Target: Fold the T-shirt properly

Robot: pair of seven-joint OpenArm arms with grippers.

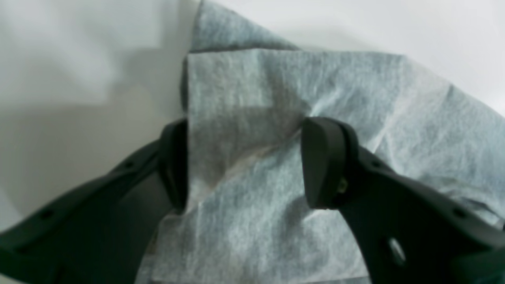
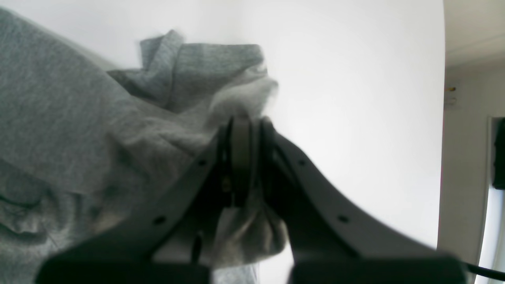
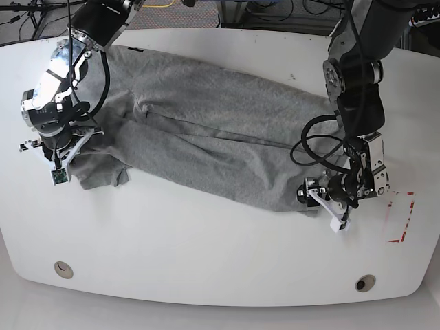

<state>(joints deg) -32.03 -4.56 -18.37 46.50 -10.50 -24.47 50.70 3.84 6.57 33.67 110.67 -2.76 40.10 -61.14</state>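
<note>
this looks like a robotics lab or test room, not a home. a large white rounded table [image 3: 206,275] fills the base view, with two round holes [image 3: 63,269] near its front edge and red tape marks [image 3: 402,216] at its right side. beyond the far edge, tangled cables [image 3: 275,8] and equipment stands crowd a dark floor. the right wrist view shows a plain pale wall [image 2: 465,138] past the table's end.
</note>
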